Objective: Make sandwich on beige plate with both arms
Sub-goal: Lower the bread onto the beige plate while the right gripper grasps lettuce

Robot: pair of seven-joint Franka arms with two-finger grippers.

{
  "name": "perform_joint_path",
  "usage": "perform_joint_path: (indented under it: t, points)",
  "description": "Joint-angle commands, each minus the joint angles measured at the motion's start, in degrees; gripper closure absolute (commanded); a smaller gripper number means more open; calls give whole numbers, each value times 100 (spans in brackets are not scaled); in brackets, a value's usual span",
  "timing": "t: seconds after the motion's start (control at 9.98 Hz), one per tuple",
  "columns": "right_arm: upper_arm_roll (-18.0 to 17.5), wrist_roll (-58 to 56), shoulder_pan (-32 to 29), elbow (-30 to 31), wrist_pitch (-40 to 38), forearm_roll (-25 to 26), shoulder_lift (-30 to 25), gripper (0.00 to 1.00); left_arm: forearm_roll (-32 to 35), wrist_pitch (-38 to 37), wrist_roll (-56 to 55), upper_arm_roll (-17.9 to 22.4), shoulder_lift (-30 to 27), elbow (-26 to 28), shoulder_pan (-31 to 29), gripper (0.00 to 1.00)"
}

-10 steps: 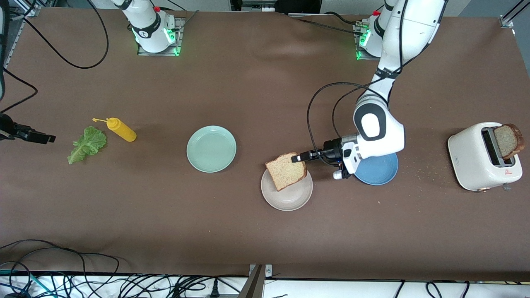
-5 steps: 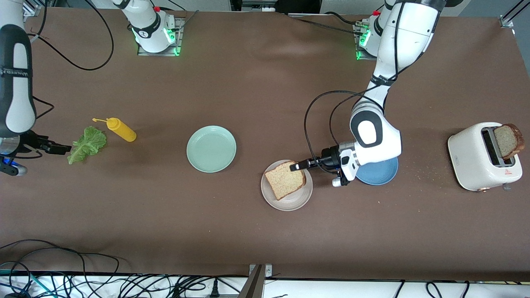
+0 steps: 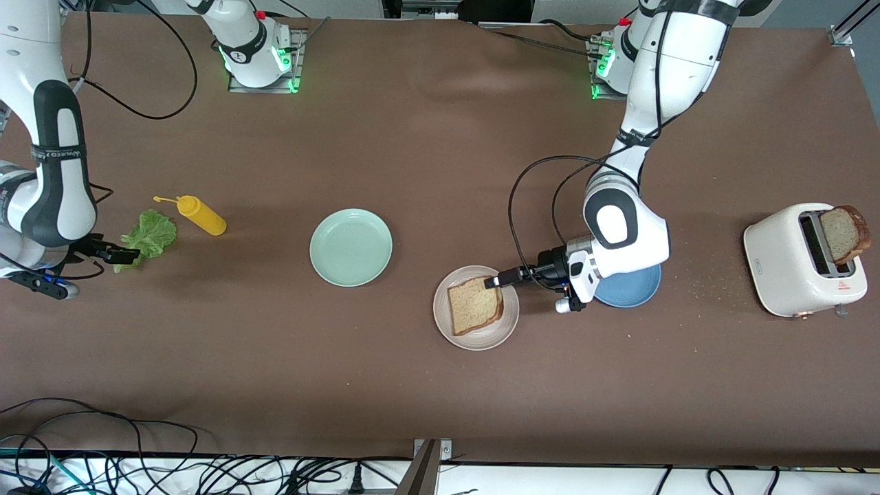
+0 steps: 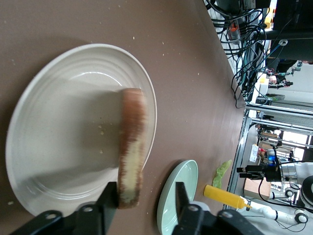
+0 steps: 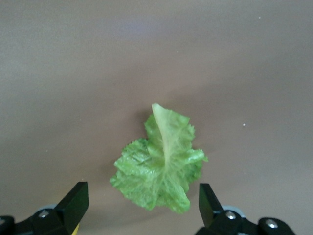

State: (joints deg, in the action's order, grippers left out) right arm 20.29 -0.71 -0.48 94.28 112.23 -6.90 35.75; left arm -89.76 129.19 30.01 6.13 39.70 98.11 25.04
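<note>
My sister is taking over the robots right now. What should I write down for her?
Left gripper: over the beige plate, jaws open, bread slice just let go and dropping onto the plate.
Right gripper: jaws open, low at the lettuce, nothing held yet.
Second slice sits in the toaster, at the left arm's end of the table.
Nearly done: first slice on the plate.
Still to do: grab the lettuce, lay it on the slice, then fetch the toaster slice and put it on top.
</note>
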Motion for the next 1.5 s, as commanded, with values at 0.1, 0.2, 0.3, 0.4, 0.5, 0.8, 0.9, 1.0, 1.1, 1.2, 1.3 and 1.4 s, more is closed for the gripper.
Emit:
perform_joint_path:
  t: [0.1,0.2,0.3,0.4,0.5,0.8,0.9,1.0,1.1,1.2,1.3,1.4]
  points:
    - [-34,-69,-49,11,107,-74,256,0,449,186,110,-15,-120,15,-148,0]
    - [-34,-43,-49,55,98,-83,327,0,1077,186,40,2,-208,58,-201,0]
    - [-34,-25,-49,116,124,-127,354,0,1605,177,-39,3,-417,242,-288,0]
    - [-34,1,-49,178,115,-258,371,0,1985,151,-118,3,-689,478,-376,0]
    - [-34,-8,-101,187,133,-276,432,0,2398,151,-188,20,-962,716,-464,0]
    - [-34,-69,-268,178,133,-276,538,0,4476,115,-1116,82,-2094,1620,-947,0]
    - [-34,-69,-303,178,133,-276,538,0,5494,107,-1642,82,-2481,1876,-1140,0]
    - [-34,-69,-321,178,150,-276,547,1,6531,63,-2248,82,-2772,2052,-1359,0]
    - [-34,-69,-321,178,150,-276,556,13,7350,-85,-2794,90,-2993,2132,-1431,0]
    - [-42,-78,-330,170,150,-285,582,29,7863,-191,-3208,178,-3134,2142,-1493,0]
    - [-51,-78,-330,169,159,-337,591,36,8182,-192,-3282,326,-3318,2272,-1493,0]
    - [-51,-78,-313,169,177,-529,600,46,8359,-192,-3283,554,-3564,2465,-1493,0]
